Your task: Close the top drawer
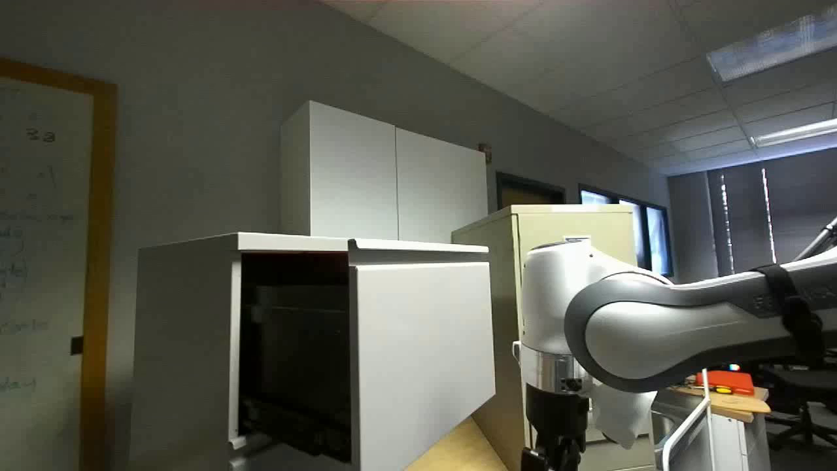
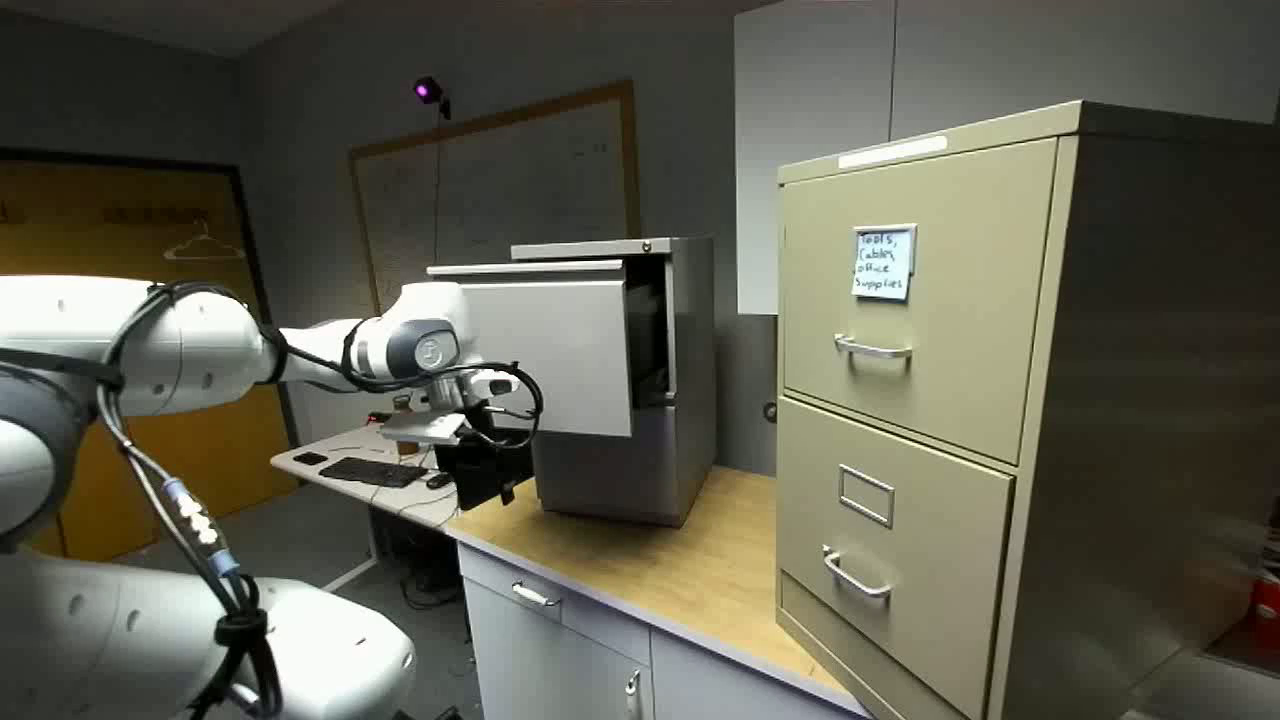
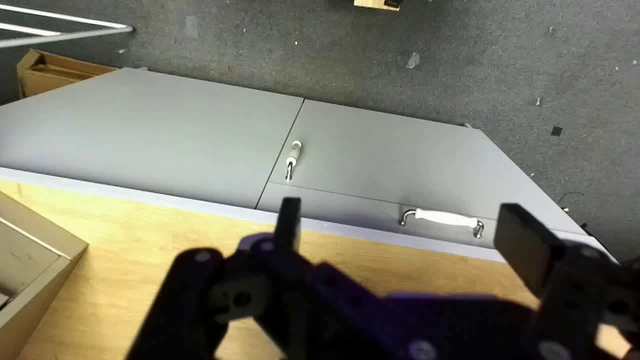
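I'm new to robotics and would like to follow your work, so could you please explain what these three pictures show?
The machine is a jointed robot arm ending in a black, two-fingered hand. Two pictures come from cameras standing outside the robot; the third comes from its wrist, looking down past the fingers. On the wooden countertop stand a white drawer cabinet and a beige filing cabinet. The white one's top drawer is pulled out, with a dark gap behind its front; closing it is the task. The hand holds nothing: its fingers stand apart, and the white-gripped pull handle seen between them in the wrist view belongs to the base cabinet below.
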Available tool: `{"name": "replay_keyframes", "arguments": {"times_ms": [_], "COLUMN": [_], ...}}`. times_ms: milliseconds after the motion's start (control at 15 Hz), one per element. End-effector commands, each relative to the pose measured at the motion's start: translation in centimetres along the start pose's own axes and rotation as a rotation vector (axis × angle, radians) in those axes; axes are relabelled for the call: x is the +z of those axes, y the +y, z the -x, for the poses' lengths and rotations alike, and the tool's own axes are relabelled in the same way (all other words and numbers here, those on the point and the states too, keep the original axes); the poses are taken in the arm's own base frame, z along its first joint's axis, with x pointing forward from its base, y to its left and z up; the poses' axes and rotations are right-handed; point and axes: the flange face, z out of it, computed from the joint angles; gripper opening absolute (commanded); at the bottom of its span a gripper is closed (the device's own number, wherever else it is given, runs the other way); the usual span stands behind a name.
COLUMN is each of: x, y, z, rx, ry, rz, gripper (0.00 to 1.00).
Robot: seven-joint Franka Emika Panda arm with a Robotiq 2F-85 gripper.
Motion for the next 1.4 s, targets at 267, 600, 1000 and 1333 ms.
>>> {"name": "replay_keyframes", "arguments": {"times_ms": [267,600,1000,1333], "x": [-0.1,-0.1,-0.2,-2.5], "y": [0.0,0.0,0.2,0.7], "z": [0.0,0.0,-0.2,-0.9], "rx": [0.000,0.000,0.010,0.021], "ry": [-0.001,-0.001,0.000,0.054], "rz": [0.000,0.000,-0.002,0.025], "gripper": [1.00,1.00,1.00,1.00]}}
